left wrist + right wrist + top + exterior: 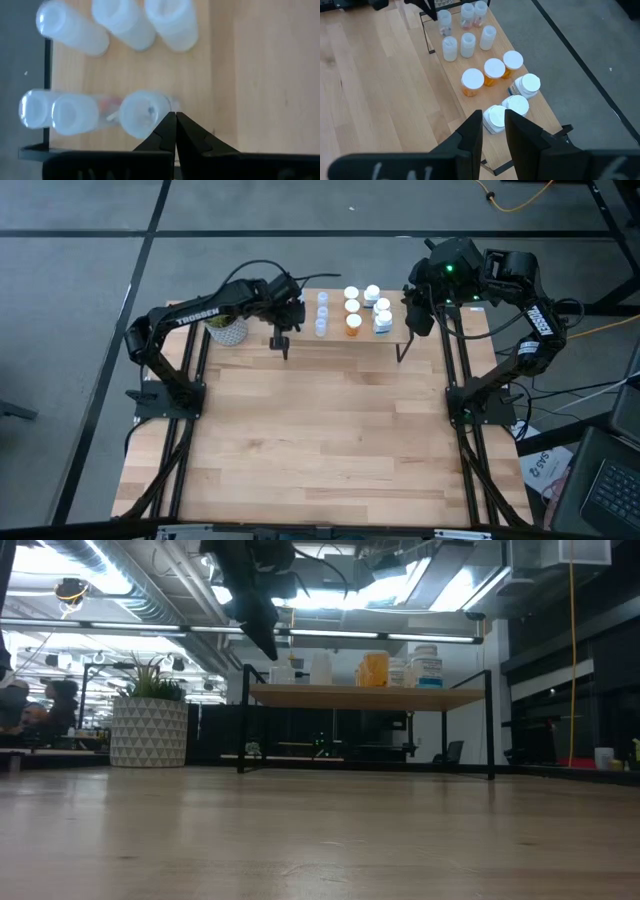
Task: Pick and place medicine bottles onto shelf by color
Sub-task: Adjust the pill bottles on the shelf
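From above we see the shelf (340, 338) at the table's (320, 440) far edge, bottles standing on it in rows: pale ones (322, 313) on the left, orange ones (353, 323) in the middle, white ones (383, 320) on the right. We find the left gripper (293, 313) over the shelf's left end, beside the plant (227, 330). The right gripper (415, 315) hangs at the shelf's right end.

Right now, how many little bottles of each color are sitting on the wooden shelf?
Small pale clear plastic bottles: 6
Orange bottles with white caps: 3
Bigger white bottles with blue labels: 3
Total: 12, all on the light-wood shelf with black legs.
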{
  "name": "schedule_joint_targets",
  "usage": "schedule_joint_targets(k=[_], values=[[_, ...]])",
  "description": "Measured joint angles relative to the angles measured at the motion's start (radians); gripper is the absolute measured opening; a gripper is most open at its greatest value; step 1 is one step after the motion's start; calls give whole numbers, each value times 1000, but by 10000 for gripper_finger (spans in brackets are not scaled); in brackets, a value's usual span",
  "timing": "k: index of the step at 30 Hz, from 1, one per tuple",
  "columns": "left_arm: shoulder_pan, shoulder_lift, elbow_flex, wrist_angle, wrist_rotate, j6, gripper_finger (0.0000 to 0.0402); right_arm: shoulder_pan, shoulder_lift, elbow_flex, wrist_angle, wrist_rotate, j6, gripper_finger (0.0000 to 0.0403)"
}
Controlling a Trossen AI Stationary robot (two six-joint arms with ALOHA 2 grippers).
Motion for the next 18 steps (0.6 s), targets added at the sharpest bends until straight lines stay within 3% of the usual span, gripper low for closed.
schedule_joint_targets(k=[18], values=[[-125,32,41,48,23,26,0,0,0,0,0,-37,5,84]])
